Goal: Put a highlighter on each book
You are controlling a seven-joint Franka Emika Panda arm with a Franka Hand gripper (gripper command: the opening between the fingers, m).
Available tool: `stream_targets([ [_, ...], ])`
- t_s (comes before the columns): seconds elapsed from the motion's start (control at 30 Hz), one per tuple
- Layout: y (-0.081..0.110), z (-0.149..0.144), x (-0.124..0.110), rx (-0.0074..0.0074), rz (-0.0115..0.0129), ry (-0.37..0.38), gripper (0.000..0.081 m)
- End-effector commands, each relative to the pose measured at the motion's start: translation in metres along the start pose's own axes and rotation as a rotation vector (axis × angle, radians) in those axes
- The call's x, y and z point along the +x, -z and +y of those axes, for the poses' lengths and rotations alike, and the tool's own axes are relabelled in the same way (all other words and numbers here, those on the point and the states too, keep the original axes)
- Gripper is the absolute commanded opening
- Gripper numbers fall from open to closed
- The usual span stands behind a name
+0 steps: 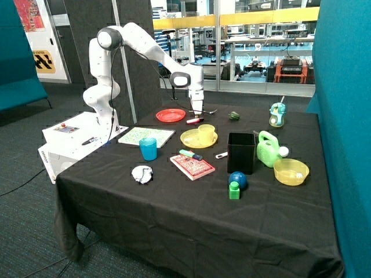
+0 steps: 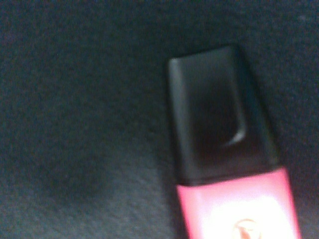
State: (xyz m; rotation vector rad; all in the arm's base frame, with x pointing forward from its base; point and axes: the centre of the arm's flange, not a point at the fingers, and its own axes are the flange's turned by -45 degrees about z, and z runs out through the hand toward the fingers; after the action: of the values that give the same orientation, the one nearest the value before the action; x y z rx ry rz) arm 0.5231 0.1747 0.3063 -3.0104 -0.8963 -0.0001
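Gripper (image 1: 197, 114): down at the bench, right over the pink highlighter (image 1: 195, 120) (finger state: can't tell).
Axis: highlighter lies flat, black cap away from the red plate (image 1: 170, 115).

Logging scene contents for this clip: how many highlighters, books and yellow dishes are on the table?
Highlighters: 2 - pink highlighter under the gripper, green highlighter on the red book
Books: 2 - red book, green speckled book
Yellow dishes: 3 - yellow plate, yellow cup, yellow bowl
Total: 7
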Motion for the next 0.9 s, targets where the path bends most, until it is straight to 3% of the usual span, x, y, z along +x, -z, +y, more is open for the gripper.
stream_targets([
  [0.0,-0.008,-0.013,0.004,-0.0005,-0.0002,0.023,0.054],
  [0.87,-0.027,-0.014,0.01,-0.0005,-0.0002,0.023,0.0524],
])
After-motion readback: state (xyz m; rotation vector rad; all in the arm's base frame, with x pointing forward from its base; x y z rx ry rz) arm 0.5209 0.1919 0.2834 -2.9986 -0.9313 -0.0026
